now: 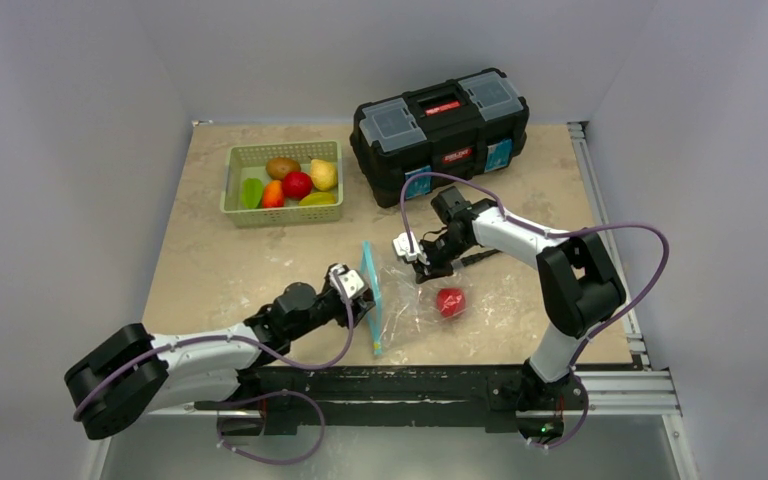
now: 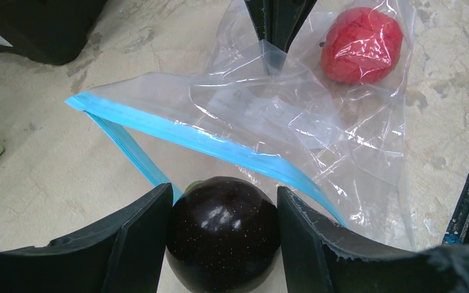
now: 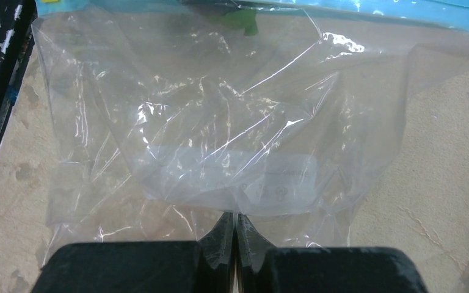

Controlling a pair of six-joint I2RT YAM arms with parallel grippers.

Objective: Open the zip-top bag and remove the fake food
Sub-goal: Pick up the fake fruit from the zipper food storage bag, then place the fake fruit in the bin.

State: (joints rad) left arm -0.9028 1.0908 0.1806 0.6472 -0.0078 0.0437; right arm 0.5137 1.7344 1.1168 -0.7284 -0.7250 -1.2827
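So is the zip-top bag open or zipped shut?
Open: on the zip-top bag, the teal zip strip splits into two separated edges.

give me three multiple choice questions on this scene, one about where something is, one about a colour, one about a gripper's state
1. Where is the round red fake fruit?
A in the green basket
B inside the clear zip-top bag
C on the black toolbox

2. What colour is the glossy round piece in the left gripper?
A yellow
B orange
C dark purple

3. How is the right gripper?
A wide open
B shut on the bag's plastic
C shut on the red fruit

Answers:
1 B, crinkled plastic lies over it in the left wrist view.
2 C, dark purple skin shows between the fingers.
3 B, its jaws meet on a fold of clear film.
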